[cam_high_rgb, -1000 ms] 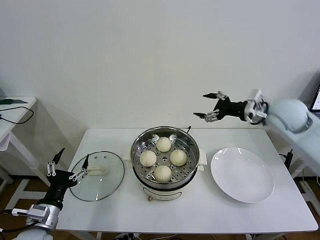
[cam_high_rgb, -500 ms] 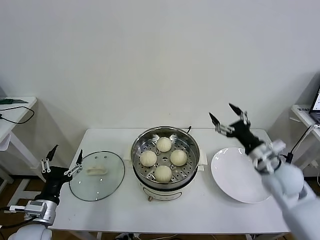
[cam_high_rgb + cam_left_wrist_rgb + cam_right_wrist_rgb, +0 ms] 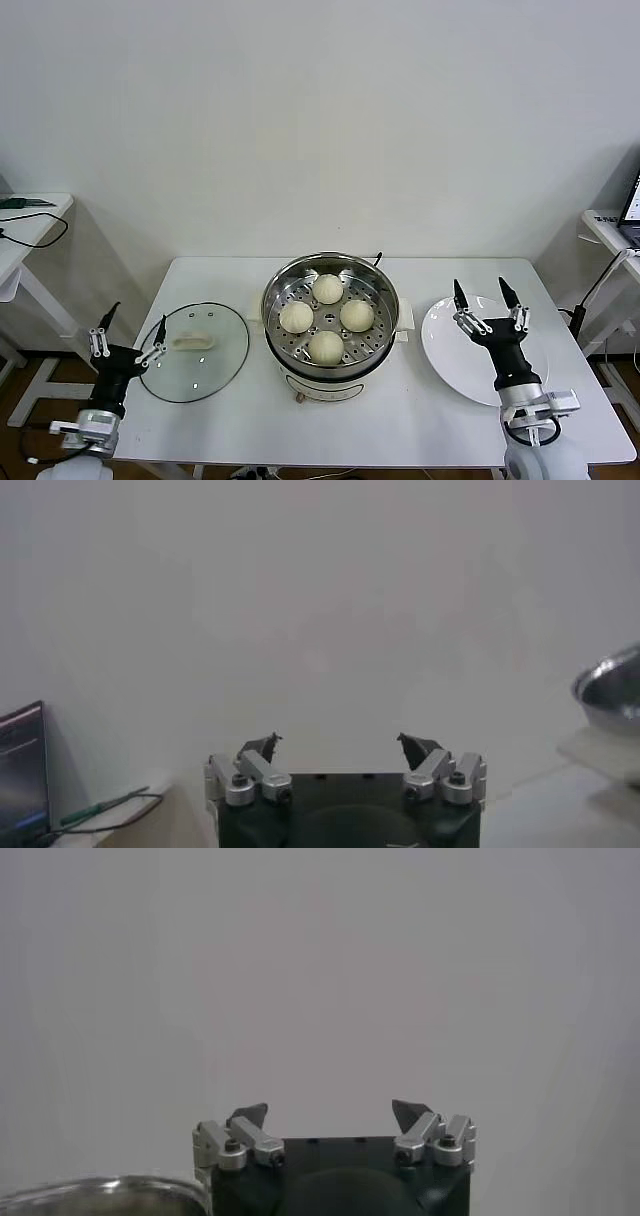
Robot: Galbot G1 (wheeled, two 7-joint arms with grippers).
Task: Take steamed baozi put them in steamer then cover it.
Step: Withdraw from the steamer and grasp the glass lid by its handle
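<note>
The steel steamer (image 3: 330, 345) stands mid-table with several cream-white baozi on its perforated tray, one of them at the front (image 3: 325, 346). The glass cover (image 3: 195, 350) with a white handle lies flat on the table to the steamer's left. My left gripper (image 3: 131, 327) is open and empty, pointing up at the table's front left edge beside the cover; it also shows in the left wrist view (image 3: 340, 746). My right gripper (image 3: 483, 295) is open and empty, pointing up over the white plate; it also shows in the right wrist view (image 3: 330, 1112).
A flat white plate (image 3: 455, 365) lies right of the steamer. A side table (image 3: 25, 215) with a cable stands at the far left. A white wall is behind the table. The steamer's rim shows in the left wrist view (image 3: 610, 685).
My right arm has swung down from high at the back right to the front right, its gripper now pointing up over the plate. My left gripper shifted slightly.
</note>
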